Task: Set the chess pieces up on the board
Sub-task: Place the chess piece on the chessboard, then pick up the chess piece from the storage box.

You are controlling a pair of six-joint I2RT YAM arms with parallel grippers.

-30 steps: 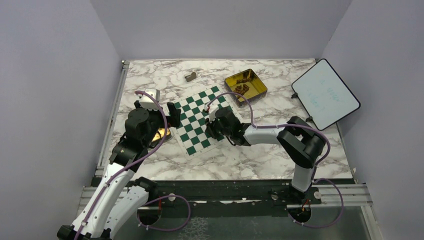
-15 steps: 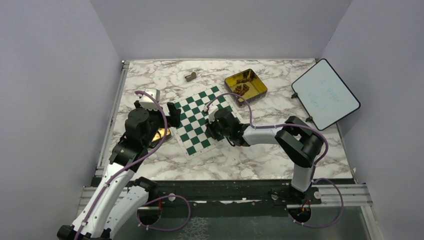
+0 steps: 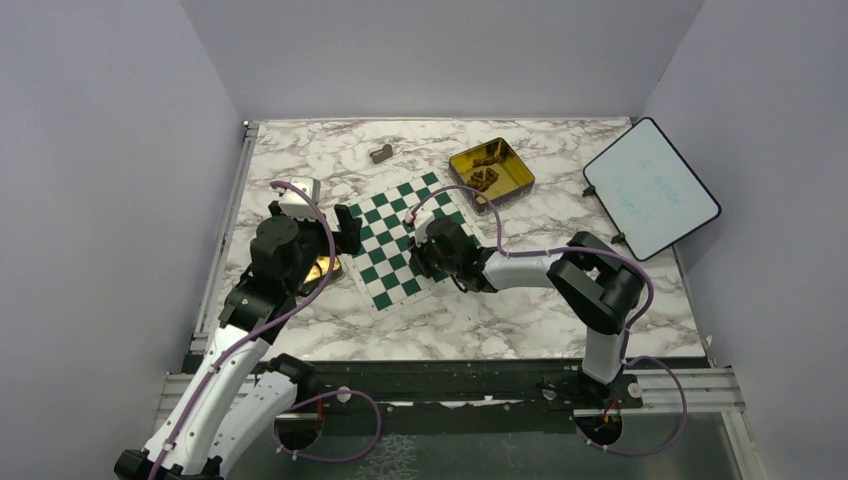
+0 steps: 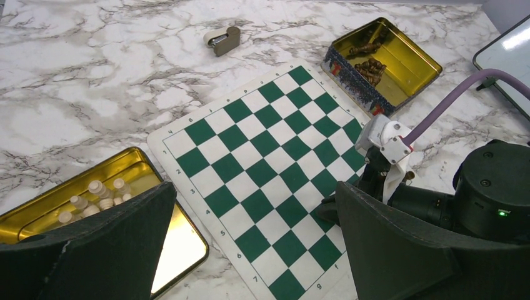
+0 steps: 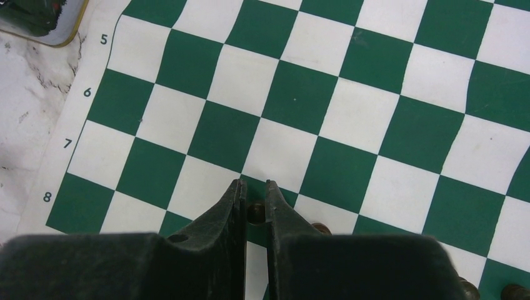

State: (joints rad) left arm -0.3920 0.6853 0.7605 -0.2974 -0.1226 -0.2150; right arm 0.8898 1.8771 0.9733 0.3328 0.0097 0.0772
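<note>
The right arm [image 3: 530,268] is folded at the elbow, and its forearm lies low across the marble-patterned table [image 3: 450,320] toward the board [image 3: 390,235]. The right gripper [image 5: 253,184] points down over the flat green-and-white mat. Its black fingers are drawn almost together around a chess piece [image 5: 255,212], whose small round dark brown top shows in the narrow gap. The tips sit at the corner where a white square meets a green one, near the edge numbered 5 to 8. Another brown top [image 5: 320,228] is just beside the right finger, and more [image 5: 512,292] sit at the bottom corner of that view. The left arm [image 3: 265,300] is bent upward at the board's left side. The left gripper [image 4: 255,194] hangs above the mat with its broad dark fingers spread wide, holding nothing. Most of the chess pieces [image 4: 369,65] lie heaped in a shiny gold tin [image 4: 409,69] past the board's far corner. A second gold tin [image 4: 131,164] beside the left gripper holds pale pieces [image 4: 94,197].
</note>
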